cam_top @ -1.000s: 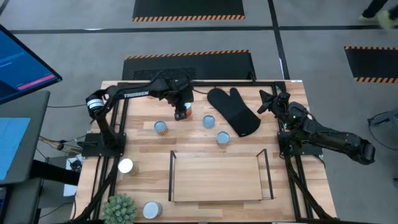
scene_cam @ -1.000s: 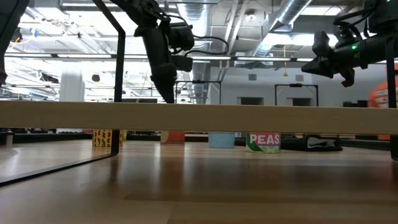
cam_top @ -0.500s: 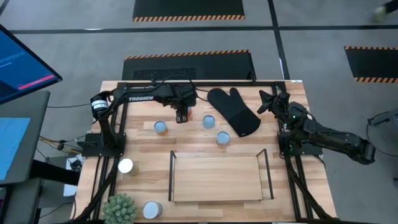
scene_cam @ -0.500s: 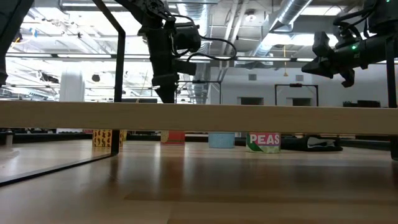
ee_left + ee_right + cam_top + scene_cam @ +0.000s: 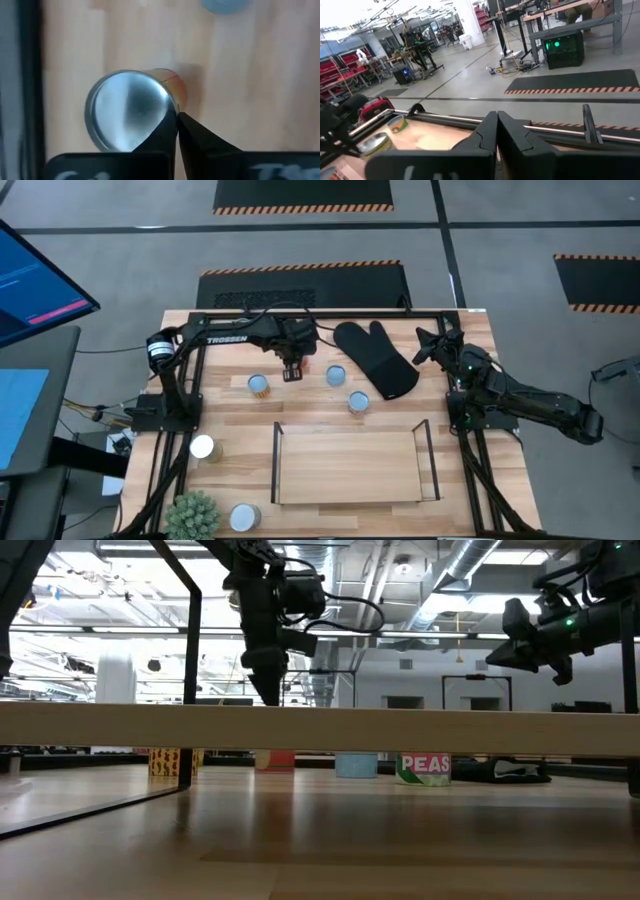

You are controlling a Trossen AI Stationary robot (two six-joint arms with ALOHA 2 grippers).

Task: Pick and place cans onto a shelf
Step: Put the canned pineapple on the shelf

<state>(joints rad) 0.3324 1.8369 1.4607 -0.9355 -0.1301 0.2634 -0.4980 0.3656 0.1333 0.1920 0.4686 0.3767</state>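
My left gripper (image 5: 291, 369) is shut and points down at the far middle of the table, over the red-yellow labelled can (image 5: 127, 112), which stands upright on the wood. In the left wrist view its shut fingertips (image 5: 176, 118) lie at the right edge of the can's silver top. Other cans stand nearby (image 5: 259, 385) (image 5: 336, 374) (image 5: 358, 402) and at the near left (image 5: 202, 447) (image 5: 244, 517). The wire shelf (image 5: 278, 465) with its wood base stands at the near middle and holds nothing. My right gripper (image 5: 422, 346) is shut, raised at the far right. My left gripper's shut fingertips (image 5: 170, 120) come from above at the rim of the red-yellow can's top (image 5: 167, 102). I cannot tell whether they touch it. The can stands upright on the table.
A black oven mitt (image 5: 376, 358) lies right of the left gripper. A small green plant (image 5: 192, 517) stands at the near left corner. The black outer frame (image 5: 330, 315) runs along the far edge and both sides. Bare wood lies between the cans and the shelf.
My left gripper has tipped from a slant to nearly upright and shifted slightly toward the near edge over the red-yellow can, and has closed. The cans have not moved.
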